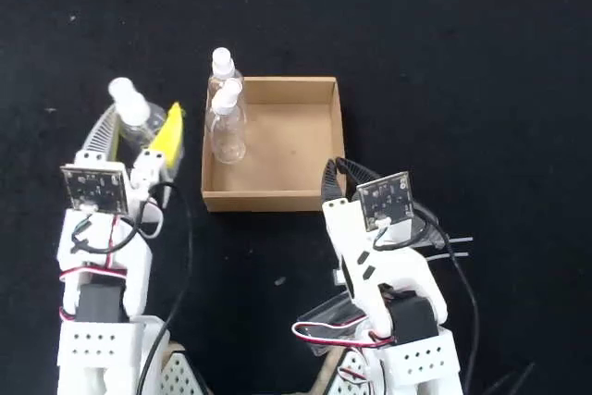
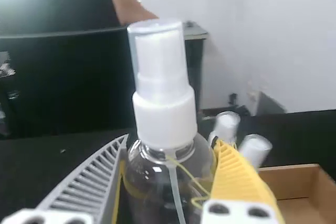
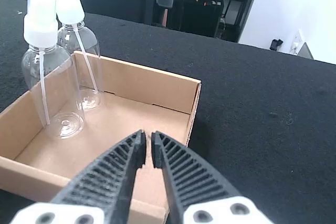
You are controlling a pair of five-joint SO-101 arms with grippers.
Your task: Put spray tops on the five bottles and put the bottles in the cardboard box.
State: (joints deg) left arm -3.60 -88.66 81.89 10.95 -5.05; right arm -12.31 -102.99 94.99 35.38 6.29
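My left gripper [image 2: 170, 148], with one yellow and one grey finger, is shut on a clear bottle [image 2: 163, 177] that wears a white spray top [image 2: 160, 77]. In the high view this bottle [image 1: 134, 117] is held upright just left of the cardboard box [image 1: 277, 199]. Two more clear bottles with spray tops stand in the box along its left wall, one nearer [image 1: 228, 127] and one farther [image 1: 223, 69]. My right gripper [image 3: 148, 142] hangs shut and empty over the box's near right part [image 3: 173, 85], apart from both bottles [image 3: 50, 72].
Black cloth covers the table [image 1: 462, 90]. The right arm [image 1: 384, 205] sits at the box's near right corner, with thin pale sticks [image 1: 453, 247] on the cloth beside it. Something clear [image 1: 324, 310] lies by that arm's base.
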